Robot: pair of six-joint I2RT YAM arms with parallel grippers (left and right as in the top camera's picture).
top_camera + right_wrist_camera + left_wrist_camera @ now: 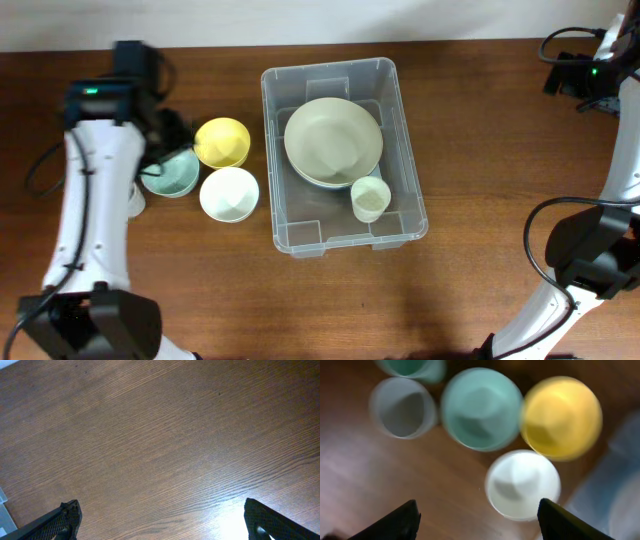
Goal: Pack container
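Container (268, 150): middle of the table (480, 150), upright, open top. Inside: large pale green bowl (333, 142) at the far end; small cream cup (369, 199) near-right of it, touching its rim.

Left of the container, just beside it: yellow bowl (222, 141), with white bowl (229, 193) nearer. Teal bowl (172, 175) further left, partly under the left arm.

Left gripper (477, 522): fingers spread wide, empty, above the bowls (view blurred).

Right gripper (165, 527): fingers wide apart, empty, over bare wood at far right.
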